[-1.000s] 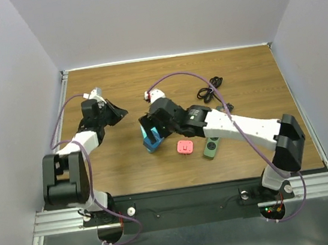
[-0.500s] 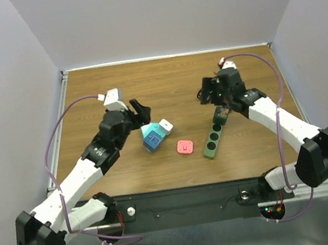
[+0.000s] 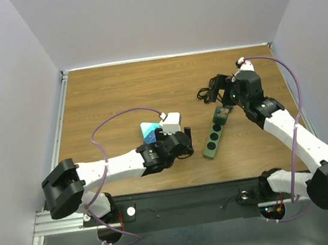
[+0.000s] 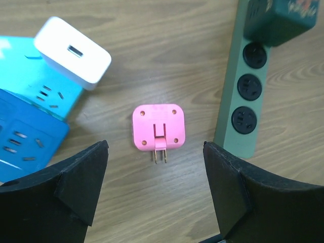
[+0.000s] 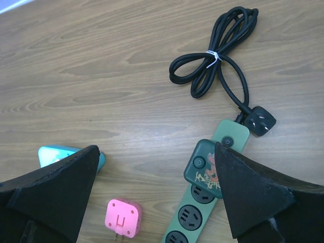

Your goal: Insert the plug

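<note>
The pink plug [image 4: 158, 127] lies flat on the wood, its two prongs [image 4: 160, 156] pointing toward the camera. My left gripper [image 4: 157, 187] hovers just above it, open, with nothing between its fingers [image 4: 76, 182]. In the top view the left gripper [image 3: 182, 146] hides the plug. To the plug's right lies the green power strip [image 4: 243, 101] [image 3: 212, 137], with a dark green adapter [image 5: 205, 169] in its far socket. Open and empty, my right gripper [image 5: 152, 202] [image 3: 224, 97] hangs over the strip's far end. The pink plug [image 5: 121, 218] also shows low in the right wrist view.
A blue power strip [image 4: 30, 116] [image 3: 149, 130] with a white charger [image 4: 73, 50] on it lies left of the plug. The strip's coiled black cable [image 5: 212, 55] and its black plug [image 5: 260, 120] lie behind the green strip. White walls stand around the table.
My left arm swung from the left to the centre, over the pink plug, and its jaws opened. My right arm drew back from the blue strip to the green strip's far end.
</note>
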Available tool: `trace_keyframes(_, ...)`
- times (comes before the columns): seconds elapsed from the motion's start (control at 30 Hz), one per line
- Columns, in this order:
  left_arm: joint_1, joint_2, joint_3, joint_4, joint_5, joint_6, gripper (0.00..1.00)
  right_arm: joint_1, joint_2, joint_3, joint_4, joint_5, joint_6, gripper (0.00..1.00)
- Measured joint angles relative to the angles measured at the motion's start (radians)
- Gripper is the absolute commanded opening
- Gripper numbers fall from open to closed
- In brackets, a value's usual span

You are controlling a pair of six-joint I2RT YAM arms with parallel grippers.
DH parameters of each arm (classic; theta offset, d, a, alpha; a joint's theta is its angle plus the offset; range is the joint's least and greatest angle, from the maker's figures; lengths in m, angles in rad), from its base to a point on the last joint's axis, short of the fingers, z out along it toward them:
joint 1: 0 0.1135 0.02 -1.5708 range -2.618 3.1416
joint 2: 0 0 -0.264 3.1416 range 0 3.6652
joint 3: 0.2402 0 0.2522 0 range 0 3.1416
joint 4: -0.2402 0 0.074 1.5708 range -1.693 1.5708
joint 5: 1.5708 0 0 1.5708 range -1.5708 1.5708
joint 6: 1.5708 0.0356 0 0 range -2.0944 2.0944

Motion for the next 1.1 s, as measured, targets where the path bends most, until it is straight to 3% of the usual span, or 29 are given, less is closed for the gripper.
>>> trace_keyframes(0.43,-0.038,0.293,0.044,0.046,0.013,-0.005,0.92,-0.006,-0.086,-0.043,0.005,-0.029,0.032,1.00)
trace_keyframes(1.1,0.012,0.347,0.033,0.227,0.064,0.096,0.90,-0.006,-0.086,-0.043,0.007,-0.093,0.034,1.00)
